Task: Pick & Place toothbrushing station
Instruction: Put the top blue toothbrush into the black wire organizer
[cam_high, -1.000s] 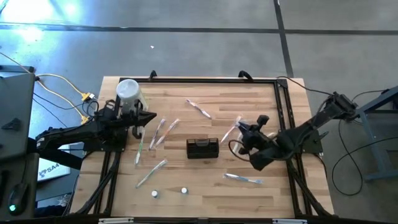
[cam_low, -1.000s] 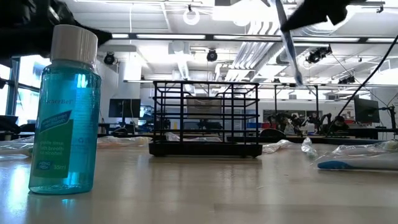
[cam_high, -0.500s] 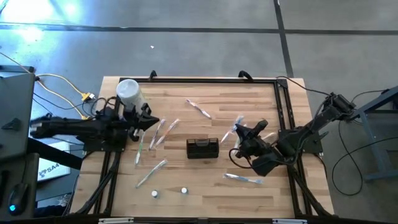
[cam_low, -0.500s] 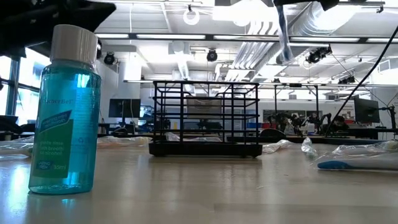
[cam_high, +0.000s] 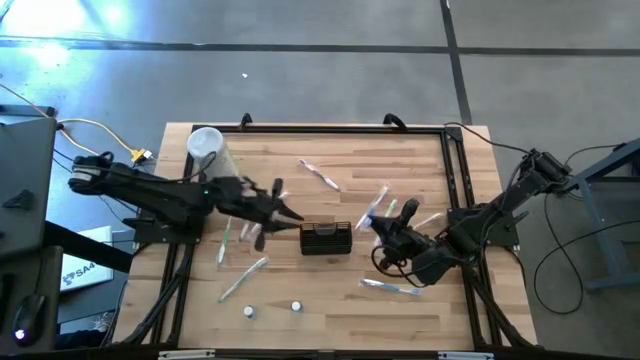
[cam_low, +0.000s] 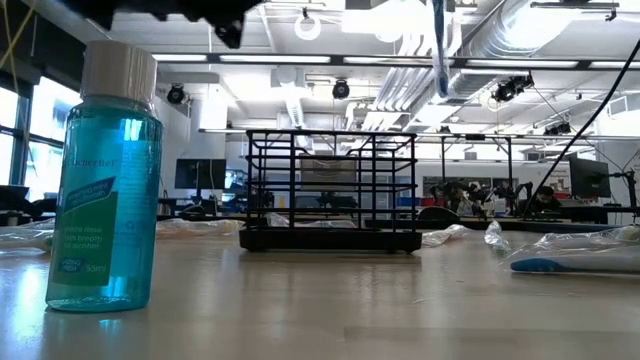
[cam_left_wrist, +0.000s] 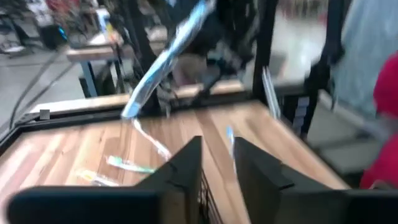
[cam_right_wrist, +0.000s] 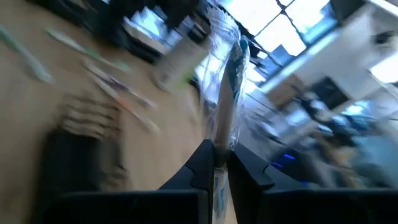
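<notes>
The toothbrushing station (cam_high: 326, 238) is a small black wire holder that stands on its base at the table's middle, also seen in the low view (cam_low: 330, 190). My left gripper (cam_high: 286, 213) hovers just left of it, open, nothing between its fingers (cam_left_wrist: 216, 163). My right gripper (cam_high: 386, 226) is right of the holder, shut on a wrapped toothbrush (cam_right_wrist: 227, 74), which shows upright above the holder in the low view (cam_low: 438, 50). My right gripper pinches the wrapped toothbrush between its two fingers partway along its handle (cam_right_wrist: 219, 144). The longer wrapped part sticks out past the fingertips. The brush is lifted clear of the table and stands nearly upright.
Several wrapped toothbrushes lie scattered on the wood, left of the holder (cam_high: 250, 215), at the far side (cam_high: 320, 175) and at the near right (cam_high: 392, 288). A white cylindrical container (cam_high: 205, 147) stands at the far left. A blue mouthwash bottle (cam_low: 105, 180) stands near the front edge.
My left gripper has swung away from the white container, up and toward the table's right, and now hangs beside the holder. My right gripper has shifted slightly toward the holder, and its toothbrush has turned from slanted to nearly upright.
</notes>
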